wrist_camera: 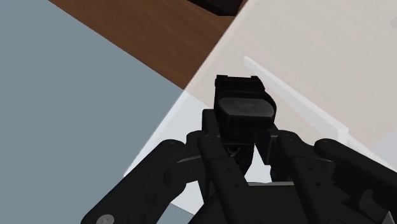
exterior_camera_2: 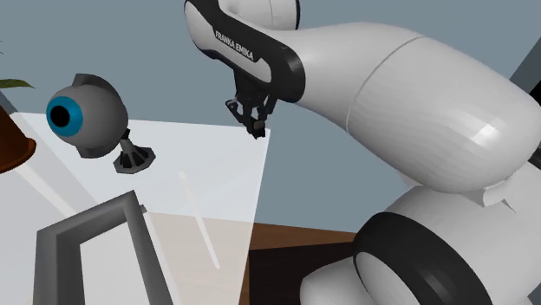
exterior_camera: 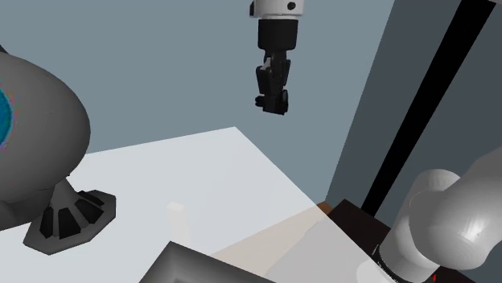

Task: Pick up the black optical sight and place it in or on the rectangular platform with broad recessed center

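Note:
My black gripper [exterior_camera: 272, 98] hangs high above the white table's far corner, shut on the black optical sight [exterior_camera: 270, 80]. In the wrist view the boxy sight [wrist_camera: 242, 105] with its greyish lens is clasped between my fingers [wrist_camera: 213, 137], above the table's edge. From the second exterior view, the gripper [exterior_camera_2: 255, 126] and the sight [exterior_camera_2: 250, 114] hover over the table's back corner. The rectangular platform [exterior_camera_2: 61, 232], a grey frame with a wide sunken middle, lies on the table well away from the gripper; its corner [exterior_camera: 181, 265] reaches the shoulder view's lower edge.
A big grey eyeball-shaped object [exterior_camera_2: 85, 113] with a blue iris stands on a dark ribbed foot [exterior_camera: 71, 219] on the table. A thin white table leg shows through the see-through tabletop. A brown pot [exterior_camera_2: 13, 143] sits at the second exterior view's left edge. Brown floor [wrist_camera: 153, 44] lies beyond the table.

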Robot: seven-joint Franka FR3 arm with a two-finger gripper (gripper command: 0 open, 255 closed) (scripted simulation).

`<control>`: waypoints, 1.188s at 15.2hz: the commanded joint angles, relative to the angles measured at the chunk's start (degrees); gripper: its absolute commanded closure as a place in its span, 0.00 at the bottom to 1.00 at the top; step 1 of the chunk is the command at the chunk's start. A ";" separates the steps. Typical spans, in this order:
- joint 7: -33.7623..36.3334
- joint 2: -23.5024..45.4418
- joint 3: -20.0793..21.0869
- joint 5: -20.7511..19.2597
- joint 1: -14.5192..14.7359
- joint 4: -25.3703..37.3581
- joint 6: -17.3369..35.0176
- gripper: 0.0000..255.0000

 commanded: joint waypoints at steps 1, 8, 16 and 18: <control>0.12 0.67 0.01 -0.11 -0.06 2.29 -1.65 1.00; 3.90 -0.78 2.38 1.37 1.17 4.04 -4.61 1.00; 14.20 -5.32 9.43 6.32 4.46 1.93 -5.87 1.00; 16.95 -5.89 11.39 7.59 5.20 2.04 -6.13 1.00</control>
